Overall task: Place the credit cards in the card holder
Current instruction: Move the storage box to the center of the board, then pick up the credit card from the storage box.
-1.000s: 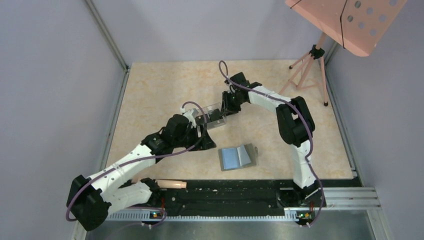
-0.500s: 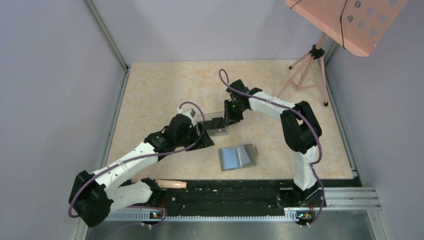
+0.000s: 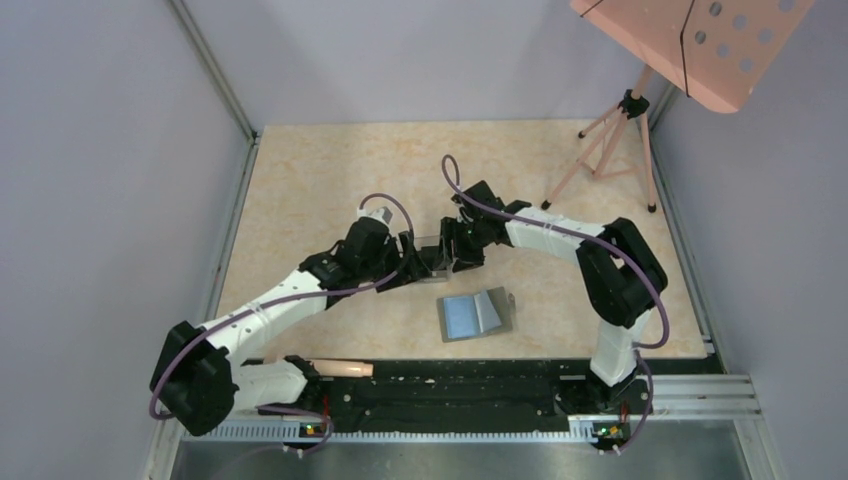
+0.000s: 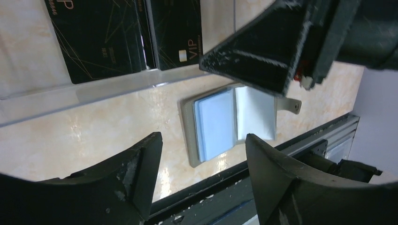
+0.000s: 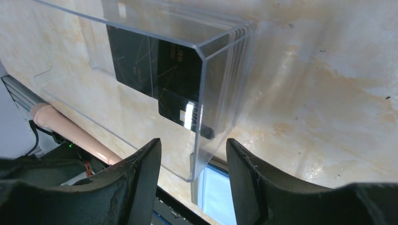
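Observation:
Several black credit cards (image 5: 155, 70) lie inside a clear plastic box (image 5: 206, 89); they also show in the left wrist view (image 4: 126, 37). The gray card holder (image 3: 475, 314) lies open on the table, blue-gray inside up, just in front of the box (image 3: 433, 257); it also shows in the left wrist view (image 4: 230, 122). My right gripper (image 5: 195, 164) is open, with the box's near corner between its jaws and not touching them. My left gripper (image 4: 202, 159) is open and empty, just left of the box and above the table. Both grippers flank the box in the top view.
A wooden tripod (image 3: 610, 130) stands at the back right under a pink perforated board (image 3: 690, 40). A peach-coloured rod (image 3: 335, 368) lies along the black rail (image 3: 450, 385) at the table's near edge. Gray walls close in the sides.
The right gripper and the clear box have moved toward the near edge, closer to the card holder. The card holder has not moved.

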Motion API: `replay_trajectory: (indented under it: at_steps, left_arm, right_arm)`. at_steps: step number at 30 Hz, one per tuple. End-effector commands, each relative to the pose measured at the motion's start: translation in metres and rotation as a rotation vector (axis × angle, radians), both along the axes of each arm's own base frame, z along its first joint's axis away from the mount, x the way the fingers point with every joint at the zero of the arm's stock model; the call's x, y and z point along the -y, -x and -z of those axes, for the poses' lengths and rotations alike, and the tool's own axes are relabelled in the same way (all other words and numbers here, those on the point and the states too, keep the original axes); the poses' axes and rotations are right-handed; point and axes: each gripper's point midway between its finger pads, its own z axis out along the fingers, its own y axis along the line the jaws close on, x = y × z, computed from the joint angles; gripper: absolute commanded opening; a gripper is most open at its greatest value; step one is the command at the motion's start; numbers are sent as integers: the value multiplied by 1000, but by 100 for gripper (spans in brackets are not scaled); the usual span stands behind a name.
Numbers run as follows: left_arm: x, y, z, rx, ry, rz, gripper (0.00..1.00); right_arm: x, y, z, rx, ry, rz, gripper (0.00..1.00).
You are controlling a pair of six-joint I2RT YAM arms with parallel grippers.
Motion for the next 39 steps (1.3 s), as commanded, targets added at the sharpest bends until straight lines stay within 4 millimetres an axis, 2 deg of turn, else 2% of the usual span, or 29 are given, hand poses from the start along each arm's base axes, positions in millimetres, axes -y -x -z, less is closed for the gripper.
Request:
replay_trajectory:
  at_steps: [1,4,10,14,19,23,28,32,36,39]
  left_arm:
    - [5,-34,-16,44,72,-70,70]
    - [-4,-47,-6,7,73,-120,69]
    - [-9,-65,11,-34,87,-141,66]
    - [-1,-74,24,-68,78,-110,61]
    - [13,-83,48,-149,65,-64,47]
    - [8,-90,58,-166,5,-85,46]
    - [0,-93,62,-160,-67,-99,47]
    - [5,-91,70,-191,-106,-63,46]
    - [16,-90,75,-210,-117,-24,38]
    - [21,-90,72,-198,-118,-13,36]
  right_arm:
    - [-19,-11,-43,127,-153,-4,56]
    - [-19,-9,-44,137,-170,1,60]
    - [-20,-10,-37,146,-182,-2,60]
    - [-24,-10,-36,156,-199,-30,60]
    - [-28,-8,-37,159,-221,-58,59]
    - [-29,-6,-36,158,-238,-67,59]
    - [-31,-5,-37,158,-255,-73,58]
    - [-33,-3,-37,150,-270,-78,55]
    - [-34,0,-38,141,-285,-87,45]
    - [-36,0,-40,142,-296,-91,38]
